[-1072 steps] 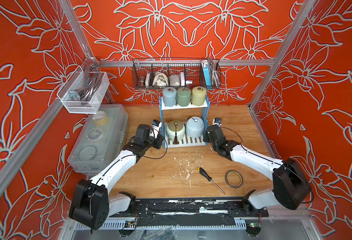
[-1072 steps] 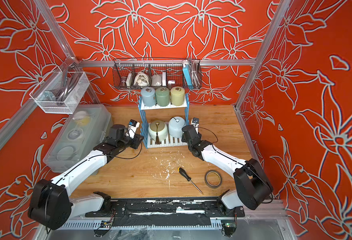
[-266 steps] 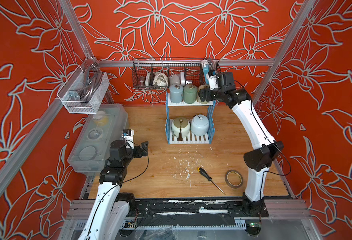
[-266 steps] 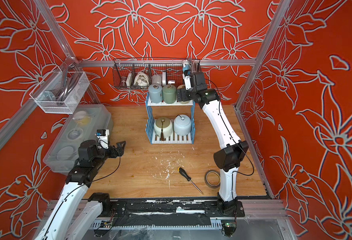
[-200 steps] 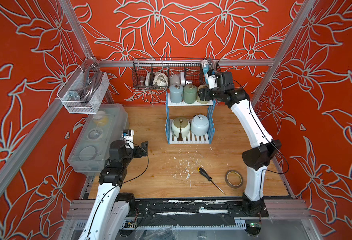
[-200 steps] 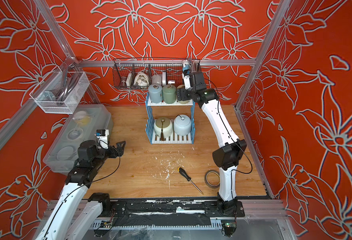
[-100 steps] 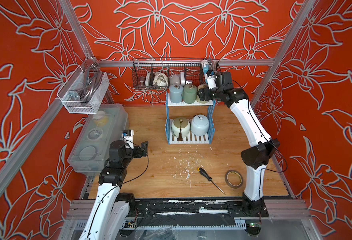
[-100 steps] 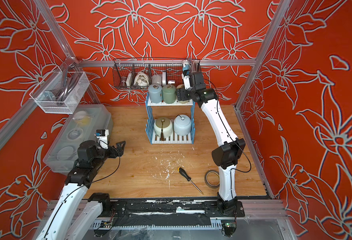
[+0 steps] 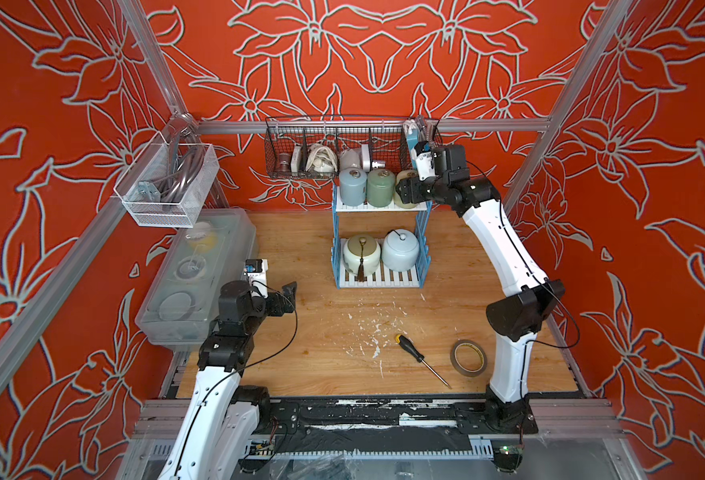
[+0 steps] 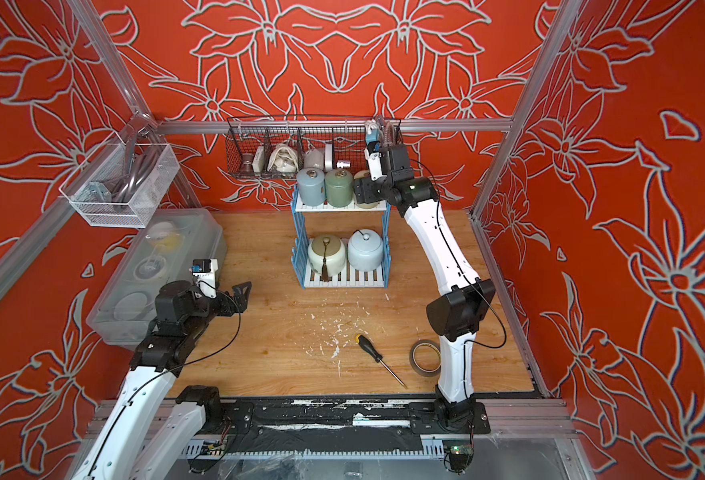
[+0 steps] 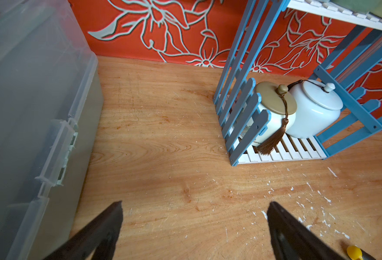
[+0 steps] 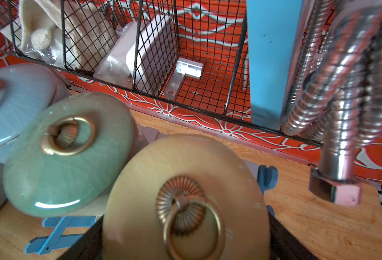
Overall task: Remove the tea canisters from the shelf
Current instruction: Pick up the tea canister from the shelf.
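Right gripper (image 9: 405,193): jaws spread wide, straddling the yellow-green canister (image 12: 154,171) on the top board of the shelf (image 9: 379,206). The lid hides the pads, so I cannot tell if they grip.

Just beside the jaws: sage green canister (image 12: 68,157). Behind: black wire basket (image 12: 154,45), close.

Best squeeze below the lid, lift straight, draw back clear of both.

Far off: left gripper (image 11: 195,203), wide open, empty.

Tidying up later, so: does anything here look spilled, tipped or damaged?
White flecks are strewn over the tabletop before the shelf, like chips or dried spatter. A screwdriver and tape roll lie loose beside them.
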Tool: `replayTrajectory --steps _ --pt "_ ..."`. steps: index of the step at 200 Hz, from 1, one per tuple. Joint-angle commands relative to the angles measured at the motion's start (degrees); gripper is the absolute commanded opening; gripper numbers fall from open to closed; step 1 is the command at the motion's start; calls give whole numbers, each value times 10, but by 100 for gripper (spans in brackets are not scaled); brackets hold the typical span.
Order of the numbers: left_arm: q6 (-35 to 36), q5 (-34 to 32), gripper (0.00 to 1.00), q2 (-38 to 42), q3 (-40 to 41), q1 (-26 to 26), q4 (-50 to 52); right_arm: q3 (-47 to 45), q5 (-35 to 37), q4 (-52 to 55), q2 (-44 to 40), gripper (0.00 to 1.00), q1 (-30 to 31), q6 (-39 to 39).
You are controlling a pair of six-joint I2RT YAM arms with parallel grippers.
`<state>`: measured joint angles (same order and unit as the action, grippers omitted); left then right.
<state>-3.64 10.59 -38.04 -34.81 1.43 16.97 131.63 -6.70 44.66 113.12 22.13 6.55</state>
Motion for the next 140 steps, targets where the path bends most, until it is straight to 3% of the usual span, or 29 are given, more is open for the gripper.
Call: replayTrajectory --steps 1,66,140 --pt "8 3 99 5 6 -3 -16 -5 -3 -32 -50 60 1 2" --pt "7 5 99 10 3 -2 -17 -72 0 -92 -110 55 1 4" --pt "11 -3 99 15 4 -7 -14 -198 11 -164 -235 48 1 -2"
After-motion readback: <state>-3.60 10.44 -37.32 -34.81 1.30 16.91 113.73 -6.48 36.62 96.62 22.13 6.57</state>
